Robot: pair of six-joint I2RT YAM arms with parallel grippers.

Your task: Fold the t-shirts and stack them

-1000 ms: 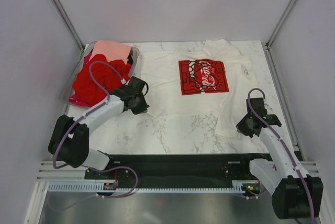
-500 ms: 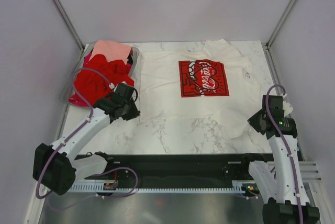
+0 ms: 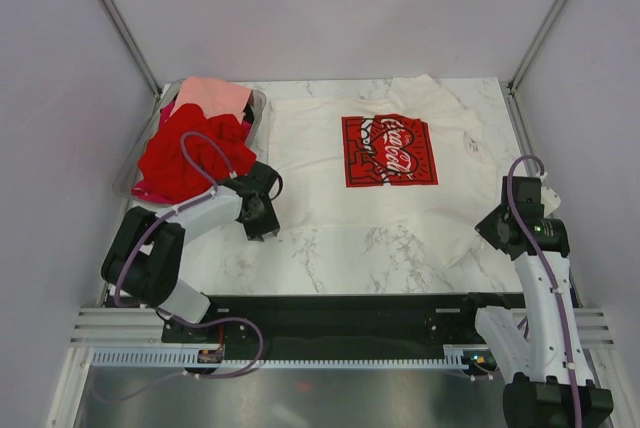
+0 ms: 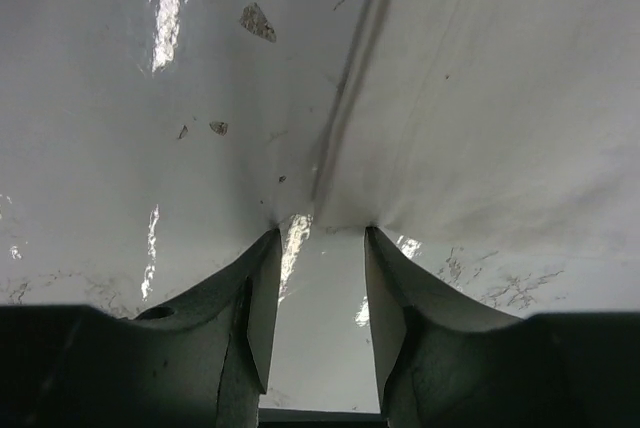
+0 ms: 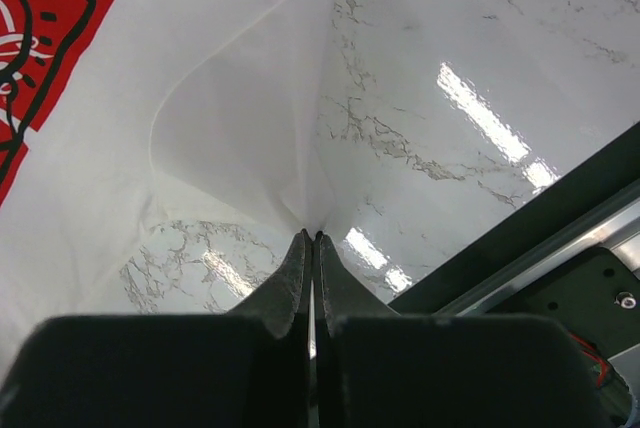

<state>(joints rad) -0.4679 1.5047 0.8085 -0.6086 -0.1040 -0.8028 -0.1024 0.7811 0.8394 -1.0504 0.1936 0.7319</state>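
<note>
The cream-white t-shirt [image 3: 320, 183] with the red Coca-Cola print [image 3: 389, 148] lies spread face up on the marble table. My left gripper [image 3: 263, 220] is open, its fingertips set on either side of the shirt's lower left hem [image 4: 345, 188], low over the table [image 4: 120, 148]; it also shows in the left wrist view [image 4: 321, 231]. My right gripper [image 3: 497, 229] is shut on the shirt's lower right hem corner [image 5: 250, 148] and holds it lifted and pulled taut; it also shows in the right wrist view [image 5: 312, 235]. Red t-shirts [image 3: 190, 153] and a salmon-pink one [image 3: 210, 96] are piled at the back left.
The clear plastic bin [image 3: 262, 108] holds the pile at the table's back left corner. A black rail [image 3: 350, 313] runs along the near edge by the arm bases. White walls and metal posts enclose the table [image 3: 330, 258].
My left arm folded back and its gripper shifted nearer onto the shirt's lower left hem. My right gripper pulled the hem corner rightward a second ago and lifted it.
</note>
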